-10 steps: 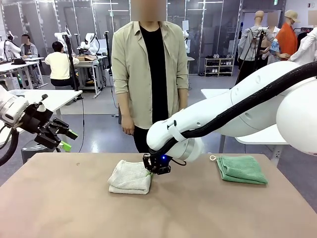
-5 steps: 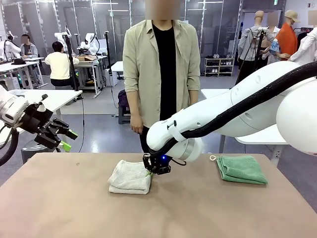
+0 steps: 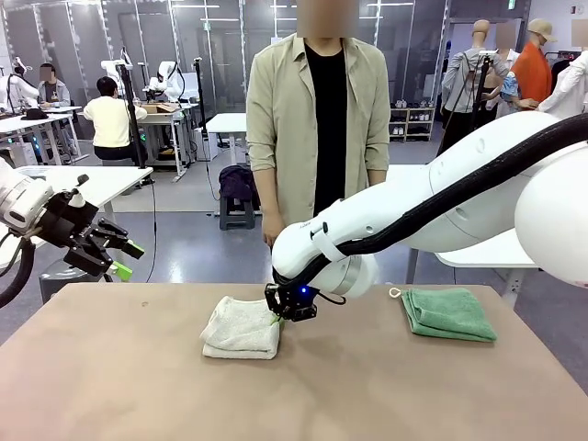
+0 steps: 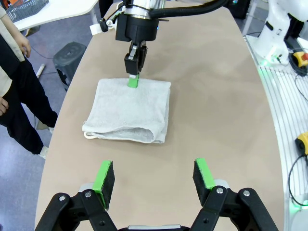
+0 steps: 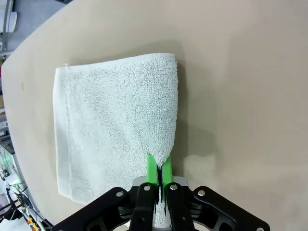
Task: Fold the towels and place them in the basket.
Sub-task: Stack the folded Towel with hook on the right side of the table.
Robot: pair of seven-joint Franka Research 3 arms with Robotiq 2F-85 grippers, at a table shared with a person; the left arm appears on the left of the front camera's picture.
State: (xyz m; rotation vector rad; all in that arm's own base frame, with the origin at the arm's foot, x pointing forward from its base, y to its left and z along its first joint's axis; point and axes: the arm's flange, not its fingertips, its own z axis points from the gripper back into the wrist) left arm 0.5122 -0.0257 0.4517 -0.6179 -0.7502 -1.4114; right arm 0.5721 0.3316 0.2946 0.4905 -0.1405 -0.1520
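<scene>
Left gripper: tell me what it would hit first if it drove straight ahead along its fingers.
Probably the bare table just short of the folded cream towel. The open left gripper looks down across it from off the near edge; depth is unclear, so it might reach the towel's near fold instead.

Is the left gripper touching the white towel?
No, the left gripper hangs open above bare table, apart from the white towel, which the right gripper pinches.
</scene>
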